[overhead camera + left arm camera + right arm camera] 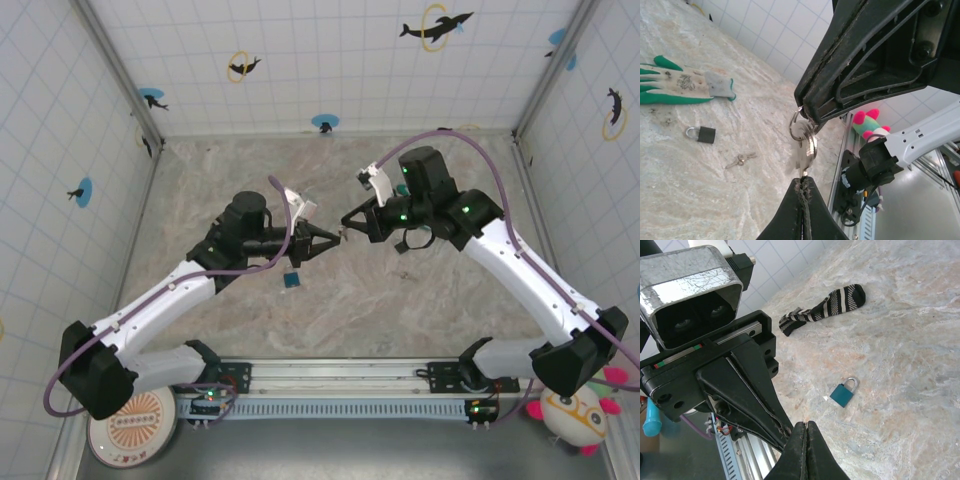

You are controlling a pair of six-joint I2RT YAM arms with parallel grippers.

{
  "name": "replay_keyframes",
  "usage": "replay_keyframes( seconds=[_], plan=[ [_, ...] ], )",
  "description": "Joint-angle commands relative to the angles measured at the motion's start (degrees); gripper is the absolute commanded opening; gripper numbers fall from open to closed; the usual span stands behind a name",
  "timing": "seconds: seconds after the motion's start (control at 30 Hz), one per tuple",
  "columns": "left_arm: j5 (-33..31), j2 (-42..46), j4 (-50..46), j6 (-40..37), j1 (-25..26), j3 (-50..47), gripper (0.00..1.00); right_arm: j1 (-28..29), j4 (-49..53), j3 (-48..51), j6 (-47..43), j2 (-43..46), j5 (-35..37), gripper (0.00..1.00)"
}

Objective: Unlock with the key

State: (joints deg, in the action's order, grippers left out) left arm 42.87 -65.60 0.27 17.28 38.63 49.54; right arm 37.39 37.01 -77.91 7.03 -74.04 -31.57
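Found key off the worktop, up in the air where both hands meet. Clamped at the ring end by right hand, fingers together on it. Pinched at the blade tip, or so it seems from the left wrist view, by left hand, fingers pressed together with no gap. Hard to tell the depth of that pinch. Lying flat on the worktop, near the hands and apart from them: blue padlock, shackle looking closed, untouched. Judged early-to-middle: pick-up done, key shared between both hands. Left to do: carry to padlock, insert, turn, pop shackle. Lined up lengthwise from one hand's tips straight to the other's, steeply down from right hand to left, looking short in the top view. Pointing blade-first at left hand, ring end toward right hand, not at the padlock.
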Motion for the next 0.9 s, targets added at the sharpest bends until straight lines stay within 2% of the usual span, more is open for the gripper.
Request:
replay_keyframes(
  seconds=[0.0,0.3,0.47,0.57,0.6,0.7,0.87],
  plan=[
    [-1.43,0.66,-1.20,-1.46,0.30,-0.32,0.00,-0.39,-3.35,0.73,0.69,2.33,-0.46,0.00],
    [-9.00,-0.55,-8.64,-5.21,0.30,3.48,0.00,-1.50,-6.87,4.69,2.75,4.15,2.10,0.00],
    [-9.28,-1.72,-10.49,-6.25,0.31,5.05,0.00,-1.50,-9.68,6.04,4.40,4.96,1.29,0.00],
    [-7.66,-1.49,-8.13,-5.79,0.30,4.44,0.35,-1.53,-9.32,5.53,4.46,4.68,0.76,0.00],
    [-6.32,-1.13,-6.42,-5.31,0.30,3.81,0.42,-1.53,-9.19,5.25,4.49,4.54,0.32,0.00],
    [-3.31,-0.08,-0.58,-3.30,0.31,1.89,0.55,-1.44,-8.84,5.00,4.49,4.18,-0.83,0.00],
    [-0.71,-0.89,3.65,-1.74,0.31,2.10,0.62,-0.72,-8.63,4.65,4.39,3.77,-2.02,0.00]
  ],
)
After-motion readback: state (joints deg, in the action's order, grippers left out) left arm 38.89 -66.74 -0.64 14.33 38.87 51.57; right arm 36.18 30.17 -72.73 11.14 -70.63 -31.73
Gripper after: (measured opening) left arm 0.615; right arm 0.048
